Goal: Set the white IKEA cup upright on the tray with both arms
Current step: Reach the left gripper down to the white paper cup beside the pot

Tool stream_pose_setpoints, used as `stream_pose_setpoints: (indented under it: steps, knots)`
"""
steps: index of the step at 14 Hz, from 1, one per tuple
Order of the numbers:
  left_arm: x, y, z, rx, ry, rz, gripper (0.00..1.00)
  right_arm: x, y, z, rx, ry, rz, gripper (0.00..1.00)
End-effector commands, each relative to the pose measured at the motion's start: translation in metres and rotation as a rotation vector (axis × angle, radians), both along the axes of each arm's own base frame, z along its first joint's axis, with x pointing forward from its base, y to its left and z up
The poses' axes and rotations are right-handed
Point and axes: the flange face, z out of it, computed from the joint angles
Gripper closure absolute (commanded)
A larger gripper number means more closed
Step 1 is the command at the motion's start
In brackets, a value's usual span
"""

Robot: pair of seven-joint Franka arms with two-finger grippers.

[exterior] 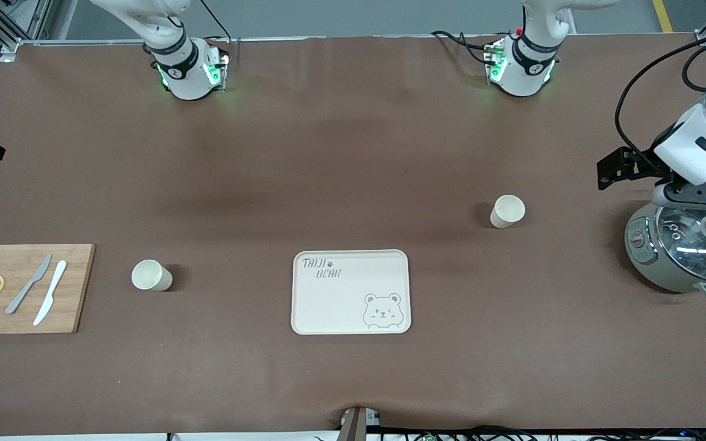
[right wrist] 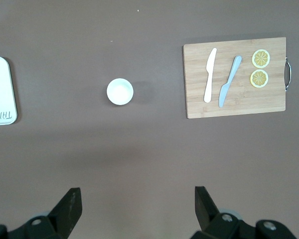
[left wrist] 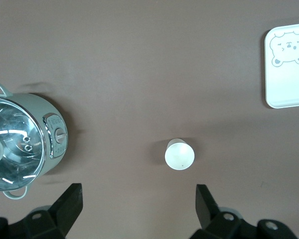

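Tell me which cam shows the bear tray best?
Front view: the tray shows whole, lettering and bear face both readable, between the two cups. The left wrist view catches only the bear-face corner at the frame edge. The right wrist view shows only a strip with part of the lettering.

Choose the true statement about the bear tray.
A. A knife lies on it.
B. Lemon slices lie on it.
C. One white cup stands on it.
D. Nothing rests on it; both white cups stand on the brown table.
D: the tray is bare, with one cup toward the right arm's end and the other cup toward the left arm's end, both on the table.
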Motion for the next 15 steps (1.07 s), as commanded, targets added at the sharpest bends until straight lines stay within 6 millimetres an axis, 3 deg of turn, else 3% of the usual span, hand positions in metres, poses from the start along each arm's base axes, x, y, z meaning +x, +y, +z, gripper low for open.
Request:
stream_pose_setpoints:
  steps: [1,5,7,10,15]
  knots:
    - [-0.002,-0.002,0.002,0.005,-0.004,-0.003,0.0,-0.002,0.007,0.003,0.005,-0.008,0.002,0.0]
    - [-0.002,-0.007,-0.002,-0.002,0.007,-0.013,0.0,0.002,0.013,0.0,0.001,-0.01,0.013,0.0]
    - [0.002,-0.015,-0.022,0.004,0.042,-0.029,0.0,0.004,0.014,0.0,0.002,-0.017,0.017,0.0]
    - [-0.005,-0.017,-0.069,0.003,0.052,-0.036,0.0,0.004,0.015,0.0,0.004,-0.021,0.025,0.0]
    - [-0.042,-0.017,-0.178,-0.003,0.0,-0.044,0.0,0.011,0.013,-0.011,0.014,-0.002,0.026,0.0]
